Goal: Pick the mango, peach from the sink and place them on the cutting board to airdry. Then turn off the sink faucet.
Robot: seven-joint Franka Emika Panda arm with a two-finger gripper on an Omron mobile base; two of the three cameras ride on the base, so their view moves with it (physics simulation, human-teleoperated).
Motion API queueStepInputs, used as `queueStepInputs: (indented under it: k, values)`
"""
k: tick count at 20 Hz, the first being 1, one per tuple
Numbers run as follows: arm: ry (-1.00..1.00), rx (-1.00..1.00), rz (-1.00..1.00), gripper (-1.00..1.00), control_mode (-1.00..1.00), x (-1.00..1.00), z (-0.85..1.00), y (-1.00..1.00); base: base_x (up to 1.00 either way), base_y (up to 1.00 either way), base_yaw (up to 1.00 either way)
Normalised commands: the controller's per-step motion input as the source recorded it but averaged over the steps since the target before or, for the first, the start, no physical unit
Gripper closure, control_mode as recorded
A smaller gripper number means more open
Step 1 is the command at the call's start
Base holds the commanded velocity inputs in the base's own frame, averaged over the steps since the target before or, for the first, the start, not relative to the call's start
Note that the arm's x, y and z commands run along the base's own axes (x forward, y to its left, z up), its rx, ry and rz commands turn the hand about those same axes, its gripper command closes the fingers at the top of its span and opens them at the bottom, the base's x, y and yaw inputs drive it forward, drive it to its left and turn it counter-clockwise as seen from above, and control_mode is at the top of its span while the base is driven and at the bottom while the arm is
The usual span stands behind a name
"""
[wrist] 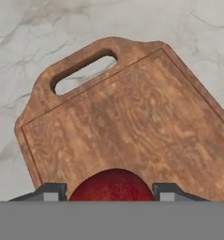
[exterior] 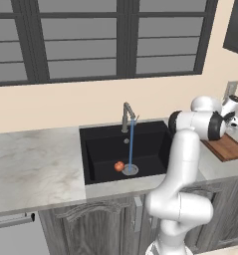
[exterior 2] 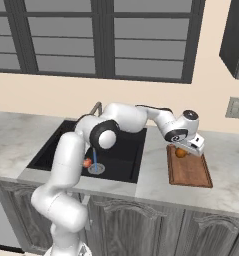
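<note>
Peach (exterior: 119,166) sat on the sink (exterior: 98,149) floor, touching the drain's (exterior: 130,170) left rim. Water (exterior: 131,142) ran from the faucet (exterior: 126,117) at the sink's back edge, spout angled fwd over the drain.

Right of the sink, the gripper (exterior 2: 182,150) was clamped on the mango (wrist: 112,187), over the board's (exterior 2: 191,172) far end. Couldn't tell whether the fruit touched the wood or hung just above it. It read orange in the right base view, dark red in the hand view.

Handling, by judgement: mango is light, roundish, firm but bruisable, prob. wet and slick from the sink. Hold was across its widest part, fingers (wrist: 51,191) on opposite sides, which suits a round thing; a light squeeze is enough. No clear long axis on it and no stem end visible, so orientation matters little. It may roll once freed, so release low.

Board lay flat on the counter (exterior 2: 226,160) near the sink's right edge. Long axis ran roughly back-to-front of the counter. In the hand view the slotted handle end pointed away from the gripper, toward that view's upper left. Raised rim should stop a slow roll.
</note>
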Motion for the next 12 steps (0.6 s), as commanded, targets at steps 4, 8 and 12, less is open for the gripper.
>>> queueStepInputs:
  k: [4,8,12]
  values:
    - [0.06,0.0,0.0,1.0,-1.0,0.28,-0.32,0.0,0.0,0.0,0.0]
    - [0.06,0.0,0.0,1.0,-1.0,0.29,-0.32,-0.03,0.0,0.0,0.0]
    - [0.07,0.0,0.0,1.0,-1.0,0.29,-0.35,-0.04,0.0,0.0,0.0]
